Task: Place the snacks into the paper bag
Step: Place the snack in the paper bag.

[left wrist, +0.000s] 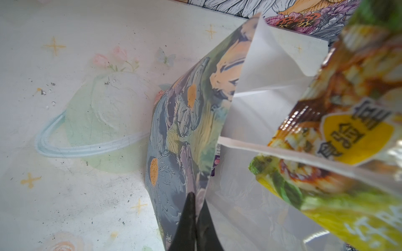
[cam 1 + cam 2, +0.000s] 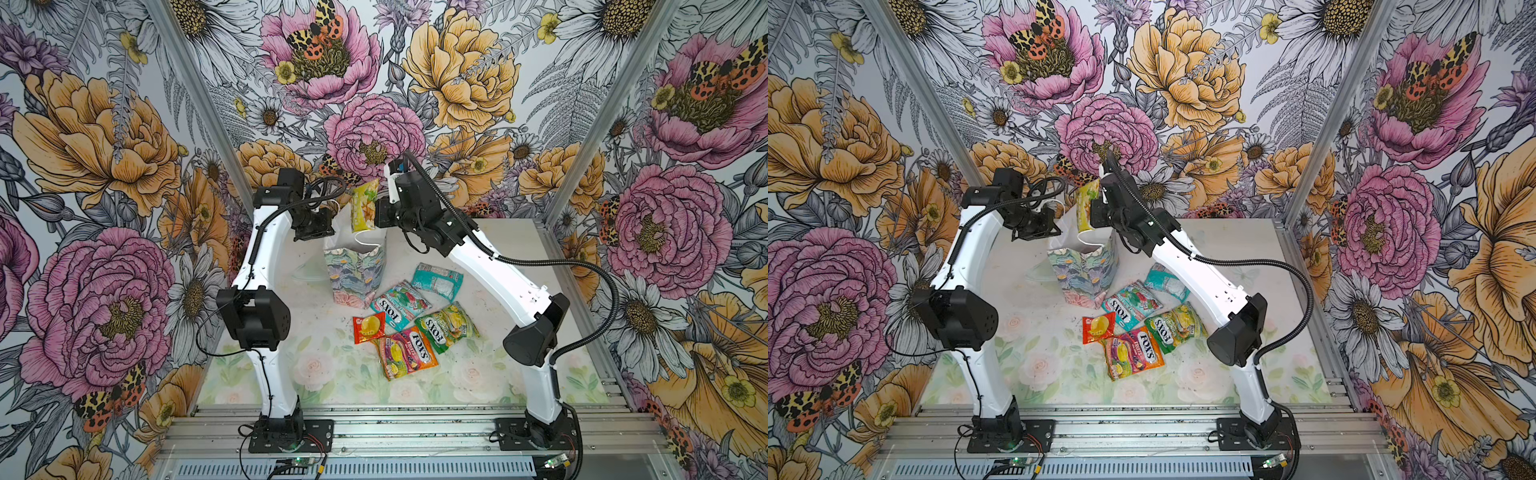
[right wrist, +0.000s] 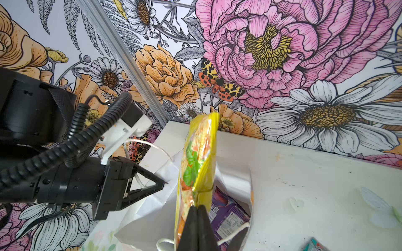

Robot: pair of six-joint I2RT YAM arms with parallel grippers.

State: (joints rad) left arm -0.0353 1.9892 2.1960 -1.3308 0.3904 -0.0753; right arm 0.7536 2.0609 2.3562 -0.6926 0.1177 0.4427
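Clamping tight, right gripper (image 3: 198, 209) holds yellow packet (image 3: 199, 152) over paper bag (image 2: 357, 274).

Looks to us like a robot lab test cell, not anybody's home. We've got a left arm (image 2: 259, 249) and a right arm (image 2: 503, 278) bolted through black mounting plates (image 2: 320, 436) onto aluminium rails (image 2: 415, 428), aluminium frame posts (image 2: 195, 83) boxing it in, and little circuit boards (image 2: 297, 460) with loose wires up front. Floral wallpaper (image 2: 104, 137) covers the booth walls, and the tabletop (image 2: 478, 374) carries a pale rose print.
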